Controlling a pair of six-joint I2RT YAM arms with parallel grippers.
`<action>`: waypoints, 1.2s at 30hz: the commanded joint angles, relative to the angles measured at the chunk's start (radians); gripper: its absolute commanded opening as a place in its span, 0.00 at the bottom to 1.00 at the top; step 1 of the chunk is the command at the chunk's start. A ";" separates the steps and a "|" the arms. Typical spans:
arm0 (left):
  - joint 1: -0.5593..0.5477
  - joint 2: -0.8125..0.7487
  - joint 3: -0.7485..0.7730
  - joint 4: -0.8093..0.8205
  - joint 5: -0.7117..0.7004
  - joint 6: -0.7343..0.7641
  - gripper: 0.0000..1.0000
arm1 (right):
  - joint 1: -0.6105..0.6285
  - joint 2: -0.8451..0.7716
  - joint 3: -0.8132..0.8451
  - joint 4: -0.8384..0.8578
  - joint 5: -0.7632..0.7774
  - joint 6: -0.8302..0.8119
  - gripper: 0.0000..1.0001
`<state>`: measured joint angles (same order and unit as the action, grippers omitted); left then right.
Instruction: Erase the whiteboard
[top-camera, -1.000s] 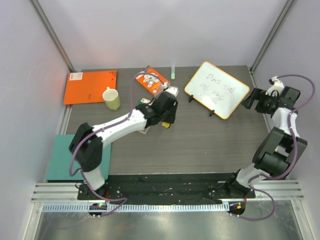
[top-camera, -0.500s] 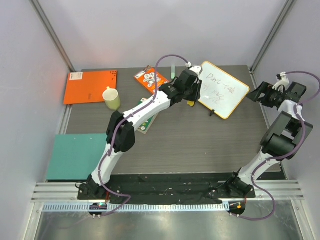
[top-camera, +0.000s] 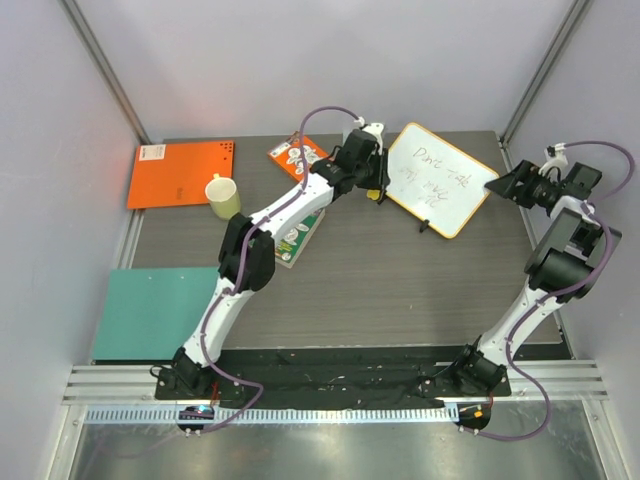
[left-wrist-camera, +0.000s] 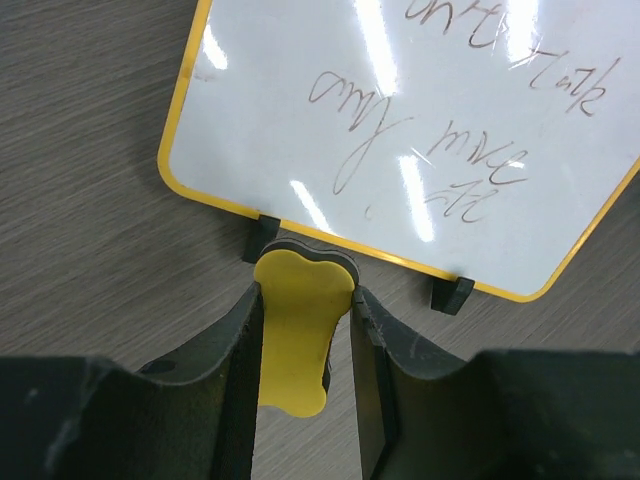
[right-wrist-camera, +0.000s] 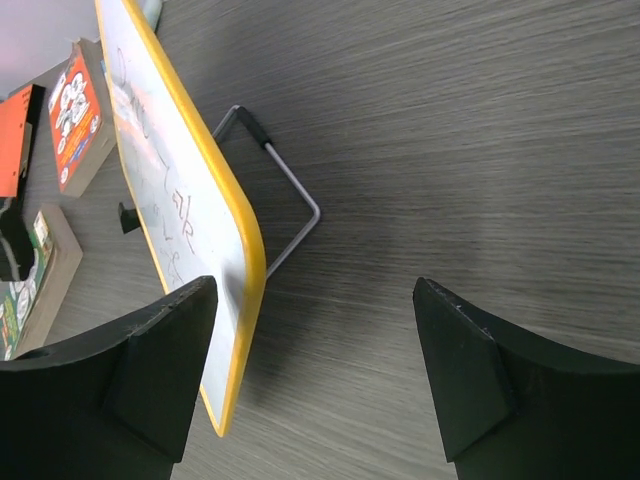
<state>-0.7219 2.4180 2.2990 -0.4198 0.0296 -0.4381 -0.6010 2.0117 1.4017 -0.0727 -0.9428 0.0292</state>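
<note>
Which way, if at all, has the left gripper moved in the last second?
Yes. Seen from above, the left gripper, holding the yellow eraser, went right and farther back, away from the cup, reaching the left edge of the whiteboard.

Ahead of the left gripper (left-wrist-camera: 307, 305), the whiteboard (left-wrist-camera: 400, 90) is cut off by the top and right picture edges — its handwriting (left-wrist-camera: 440, 165) is not readable. The yellow eraser (left-wrist-camera: 298, 340) is hidden at both sides by the gripper's fingers (left-wrist-camera: 232, 365).

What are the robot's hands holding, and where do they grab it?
Left jaws pinch the yellow eraser by its two long sides. Right jaws hold nothing.
</note>
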 joint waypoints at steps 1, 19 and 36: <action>-0.010 0.004 0.022 0.072 0.041 -0.004 0.00 | 0.035 -0.001 0.051 0.068 -0.045 0.047 0.84; -0.010 -0.030 -0.039 0.039 0.047 -0.008 0.00 | 0.099 0.108 0.123 0.154 -0.086 0.129 0.37; 0.004 -0.094 -0.145 0.084 0.055 -0.002 0.00 | 0.101 0.052 0.135 -0.358 -0.099 -0.391 0.01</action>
<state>-0.7265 2.4203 2.1868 -0.4004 0.0582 -0.4377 -0.5079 2.0872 1.5394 -0.2081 -1.2186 -0.0071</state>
